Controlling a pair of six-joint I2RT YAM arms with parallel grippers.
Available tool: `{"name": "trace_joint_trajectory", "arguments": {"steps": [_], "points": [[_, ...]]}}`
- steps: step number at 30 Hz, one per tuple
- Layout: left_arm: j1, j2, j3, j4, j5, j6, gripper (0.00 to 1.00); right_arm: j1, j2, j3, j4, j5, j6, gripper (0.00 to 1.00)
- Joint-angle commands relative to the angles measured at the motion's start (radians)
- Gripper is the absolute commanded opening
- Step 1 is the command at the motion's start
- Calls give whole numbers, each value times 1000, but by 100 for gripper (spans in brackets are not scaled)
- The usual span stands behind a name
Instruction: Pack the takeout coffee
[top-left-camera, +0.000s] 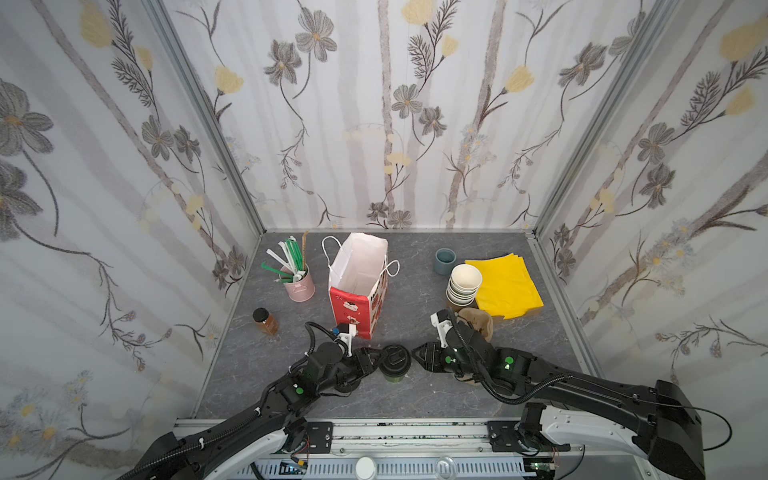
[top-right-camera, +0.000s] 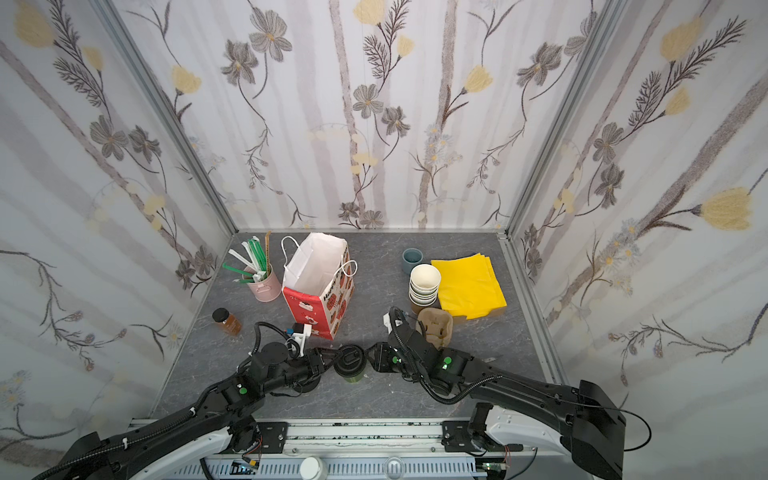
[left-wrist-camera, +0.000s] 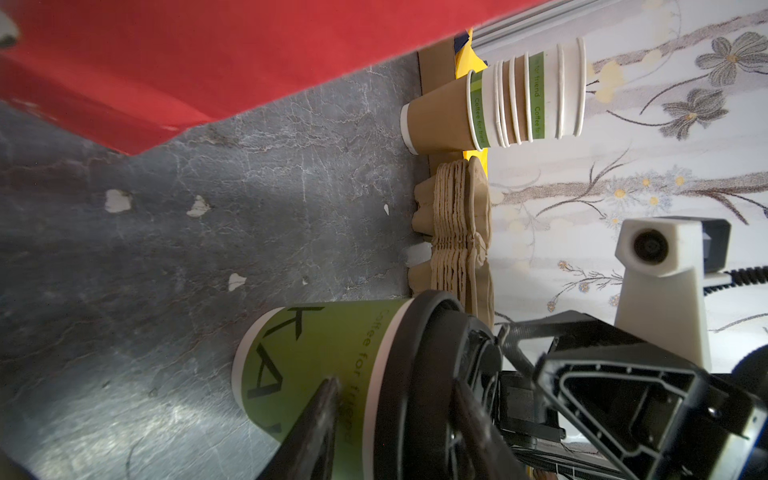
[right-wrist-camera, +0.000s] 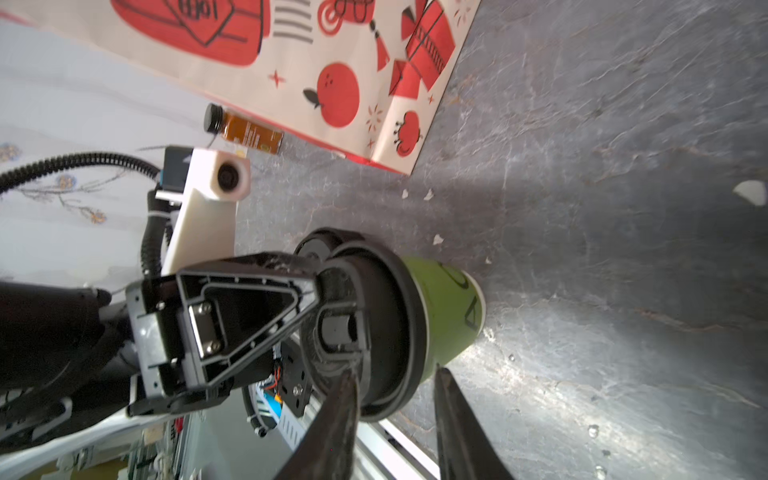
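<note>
The takeout coffee (top-left-camera: 395, 360) (top-right-camera: 351, 358) stands upright on the grey table near the front, a green-sided paper cup (left-wrist-camera: 299, 353) (right-wrist-camera: 444, 307) with a black sip lid. My left gripper (top-left-camera: 379, 360) (top-right-camera: 332, 359) (left-wrist-camera: 395, 382) reaches it from the left, turned on its side. It is shut on the cup, one finger on top of the lid and the other against the cup's side under the rim. From the right, my right gripper (top-left-camera: 415, 353) (top-right-camera: 372, 353) (right-wrist-camera: 395, 372) is open astride the lid's edge, with a gap showing beside the cup. The red and white paper bag (top-left-camera: 357, 266) (top-right-camera: 320, 270) stands open just behind.
A stack of lidless cups (top-left-camera: 463, 284), yellow napkins (top-left-camera: 505, 286) and brown pulp carriers (top-left-camera: 478, 320) sit at the right. A grey-blue cup (top-left-camera: 444, 261) is behind them. A pink tin of straws (top-left-camera: 299, 286) and a brown bottle (top-left-camera: 265, 321) stand left of the bag.
</note>
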Motion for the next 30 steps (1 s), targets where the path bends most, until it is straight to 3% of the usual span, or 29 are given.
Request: {"name": "trace_joint_trajectory", "arguments": {"steps": [1,17,30], "points": [[0,7,7,-77,22,9,43,-26,16,9,38,11,-5,29],[1,25,19,-78,32,17,43,-46,160,5,159,-116,7,26],[1,28,18,-80,30,18,42,-46,218,-69,146,-117,30,17]]}}
